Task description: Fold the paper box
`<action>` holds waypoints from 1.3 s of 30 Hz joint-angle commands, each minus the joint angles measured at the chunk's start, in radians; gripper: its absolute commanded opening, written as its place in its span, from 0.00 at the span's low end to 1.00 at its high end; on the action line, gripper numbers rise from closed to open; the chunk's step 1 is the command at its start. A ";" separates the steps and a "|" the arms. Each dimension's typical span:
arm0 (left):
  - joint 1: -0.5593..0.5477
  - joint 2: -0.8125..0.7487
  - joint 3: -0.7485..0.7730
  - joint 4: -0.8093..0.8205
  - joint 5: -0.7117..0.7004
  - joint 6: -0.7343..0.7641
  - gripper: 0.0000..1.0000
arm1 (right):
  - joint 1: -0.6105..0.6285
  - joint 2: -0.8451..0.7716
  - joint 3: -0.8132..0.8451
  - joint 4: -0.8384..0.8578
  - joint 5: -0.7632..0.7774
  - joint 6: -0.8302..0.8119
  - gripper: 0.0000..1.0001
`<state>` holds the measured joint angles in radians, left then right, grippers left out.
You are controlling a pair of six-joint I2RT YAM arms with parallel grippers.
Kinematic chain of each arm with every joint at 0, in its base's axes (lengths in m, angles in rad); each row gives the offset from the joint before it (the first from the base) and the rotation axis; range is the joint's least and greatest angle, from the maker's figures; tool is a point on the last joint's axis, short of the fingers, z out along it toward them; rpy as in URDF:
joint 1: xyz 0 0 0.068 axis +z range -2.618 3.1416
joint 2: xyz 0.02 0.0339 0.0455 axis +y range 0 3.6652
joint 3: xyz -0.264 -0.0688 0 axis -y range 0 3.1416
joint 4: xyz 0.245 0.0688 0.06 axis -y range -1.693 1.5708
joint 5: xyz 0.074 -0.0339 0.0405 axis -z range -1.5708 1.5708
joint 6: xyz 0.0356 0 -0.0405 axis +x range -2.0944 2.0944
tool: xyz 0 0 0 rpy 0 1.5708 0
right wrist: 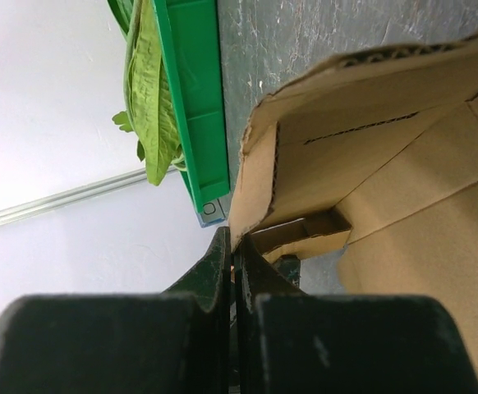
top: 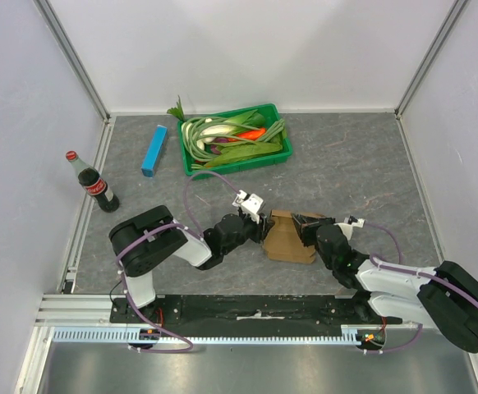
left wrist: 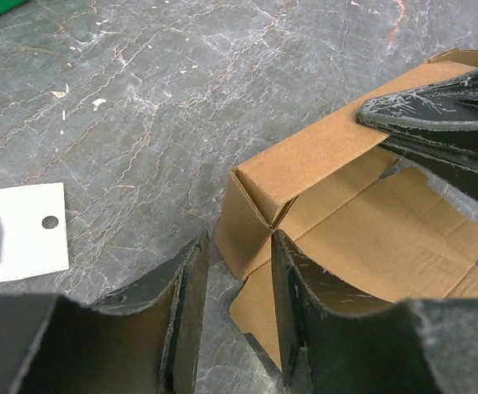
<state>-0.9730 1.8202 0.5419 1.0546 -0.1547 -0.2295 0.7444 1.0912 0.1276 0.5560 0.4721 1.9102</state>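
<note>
The paper box [top: 288,243] is a brown cardboard piece, partly raised, lying on the grey table between the two arms. My right gripper [top: 305,222] is shut on the top edge of its upright long wall [right wrist: 387,164], with the fingers [left wrist: 436,115] pinching that wall from the right. My left gripper [left wrist: 239,250] sits low at the box's left end, jaws apart. The short end flap [left wrist: 243,222] stands just at the gap between its fingertips. The box floor [left wrist: 387,246] lies flat behind the right finger.
A green tray [top: 239,162] of vegetables stands at the back; its wall [right wrist: 194,107] also shows in the right wrist view. Left of the tray lie a slim blue box [top: 153,150] and a cola bottle [top: 97,187]. A small white card [left wrist: 21,230] lies left of the left gripper.
</note>
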 commanded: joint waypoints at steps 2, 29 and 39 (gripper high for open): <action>-0.004 0.011 0.030 0.076 -0.062 0.056 0.42 | 0.013 0.007 0.012 -0.067 0.062 -0.120 0.00; -0.125 0.154 0.205 -0.058 -0.586 0.148 0.09 | 0.058 0.148 0.010 0.045 0.091 -0.043 0.00; -0.171 0.275 0.130 0.317 -0.599 0.409 0.02 | 0.090 0.093 -0.014 0.050 0.132 -0.118 0.00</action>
<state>-1.1557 2.0689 0.7425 1.2140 -0.7761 0.0357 0.8104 1.2121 0.1425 0.6659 0.6109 1.8809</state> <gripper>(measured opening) 0.047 0.010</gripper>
